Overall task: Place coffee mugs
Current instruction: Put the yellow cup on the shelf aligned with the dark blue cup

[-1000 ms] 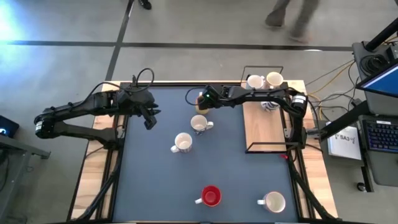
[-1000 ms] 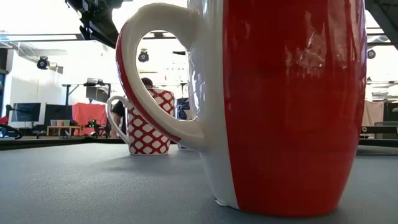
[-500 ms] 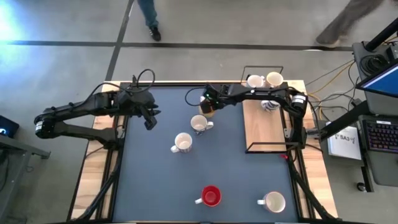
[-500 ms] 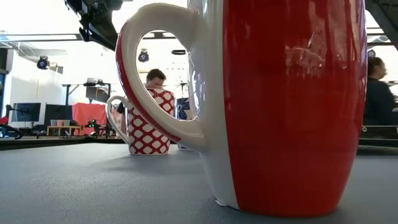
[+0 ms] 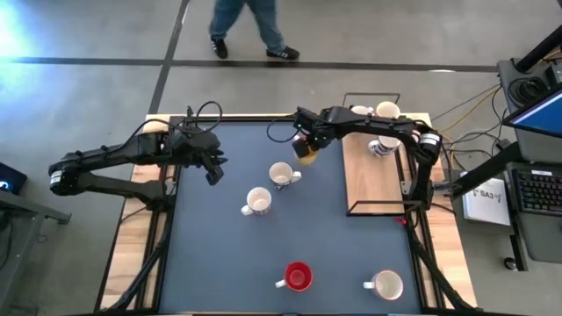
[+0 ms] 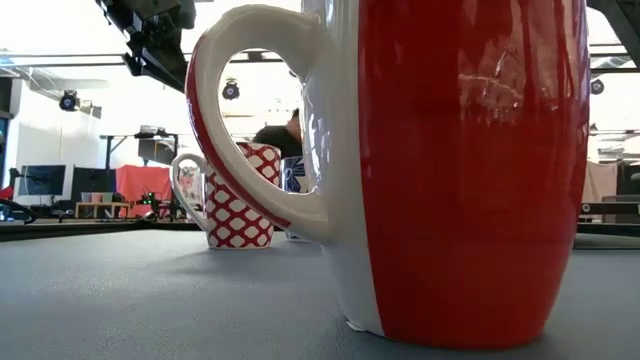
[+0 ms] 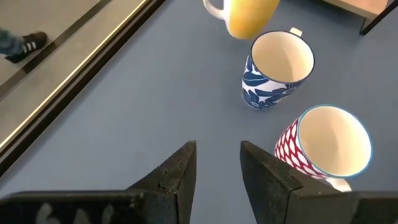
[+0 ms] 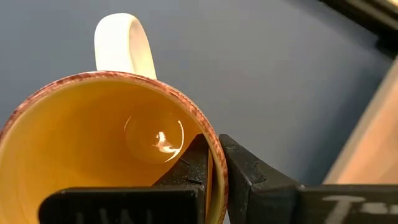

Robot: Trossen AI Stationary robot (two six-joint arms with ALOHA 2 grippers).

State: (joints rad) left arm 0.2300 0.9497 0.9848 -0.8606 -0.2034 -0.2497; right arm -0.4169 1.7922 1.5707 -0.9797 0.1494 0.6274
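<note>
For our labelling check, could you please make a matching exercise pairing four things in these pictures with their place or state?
Things:
1. orange mug
2. red mug
3. blue floral mug
4. left end effector

States:
A. open, holding nothing
B. standing on the mat, mid-table
C. rim pinched by the right end effector
D. at the mat's near edge

Pairs: 1-C, 2-D, 3-B, 4-A

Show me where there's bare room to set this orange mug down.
The right gripper holds the orange mug. The wooden board is bare in front of the three mugs at its far end. The mat is open between the red mug and the left gripper. The middle two mugs crowd the centre.
</note>
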